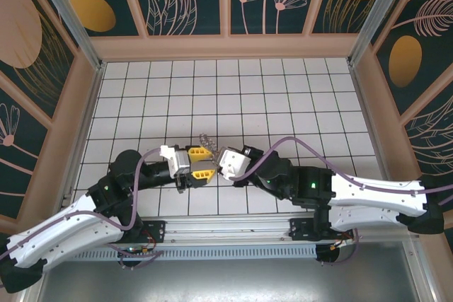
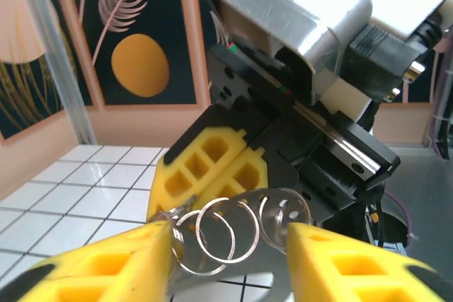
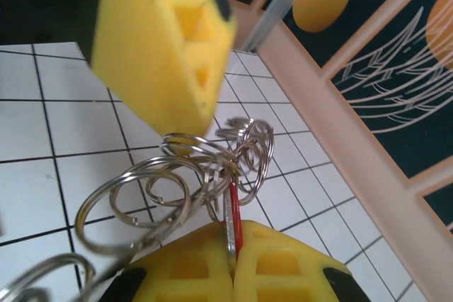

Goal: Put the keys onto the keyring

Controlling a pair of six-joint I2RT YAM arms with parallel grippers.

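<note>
2 grippers meet tip to tip above the white tiled floor (image 1: pixel 283 97). The right gripper (image 3: pixel 233 266) is clamped shut on the key (image 3: pixel 232 230). In its wrist view the silver blade and the red edge of the head stand upright in the seam between its 2 yellow fingers, with the upper end sticking out just past the tips. The keyring (image 3: pixel 212 164), a bunch of linked silver split rings, hangs right at that upper end, touching the key just beyond the right fingertips. Whether the key is threaded onto a ring cannot be told.

The left gripper (image 2: pixel 228 242) faces it with its jaws standing apart. In its wrist view the chain of rings lies across the gap between its 2 yellow fingers (image 2: pixel 106 266), the outer rings reaching both inner faces. The closed right fingers sit just behind the rings. Seen from the right wrist, a left finger rests on top of the bunch, so the rings sit between that finger above and the right fingertips below. From above, the rings poke out on the far side of the meeting tips.
</note>
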